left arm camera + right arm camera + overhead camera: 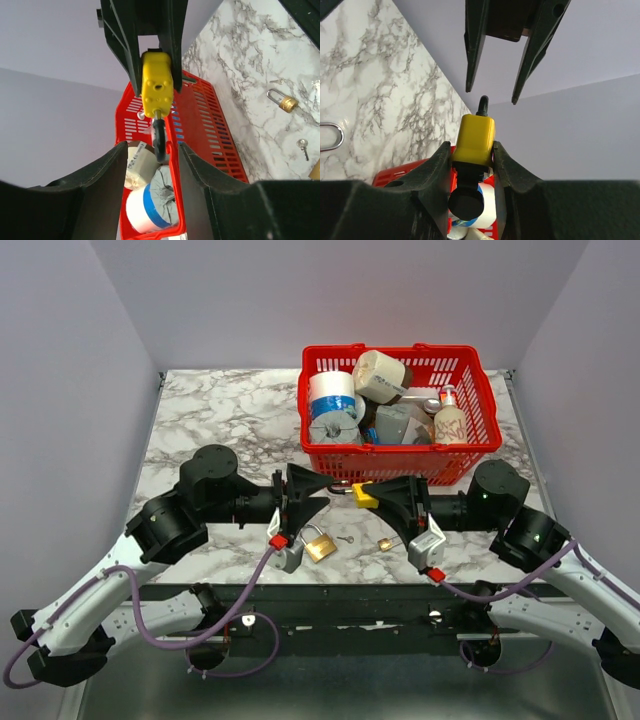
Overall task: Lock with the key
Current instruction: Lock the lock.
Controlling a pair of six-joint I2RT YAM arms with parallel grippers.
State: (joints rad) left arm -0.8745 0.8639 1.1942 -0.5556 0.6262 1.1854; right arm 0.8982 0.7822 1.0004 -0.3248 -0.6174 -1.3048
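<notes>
A yellow padlock is clamped in my right gripper just in front of the red basket. In the right wrist view the lock sits between my fingers, with a black key head sticking out of its near end. Its dark shackle points at my left gripper. That gripper is open, and the shackle's end lies in the gap between its fingers. The left wrist view shows the lock body held by the right fingers.
The red basket with tape rolls and a bottle stands right behind both grippers. A brass padlock, a small loose key and another small brass piece lie on the marble table near the front edge.
</notes>
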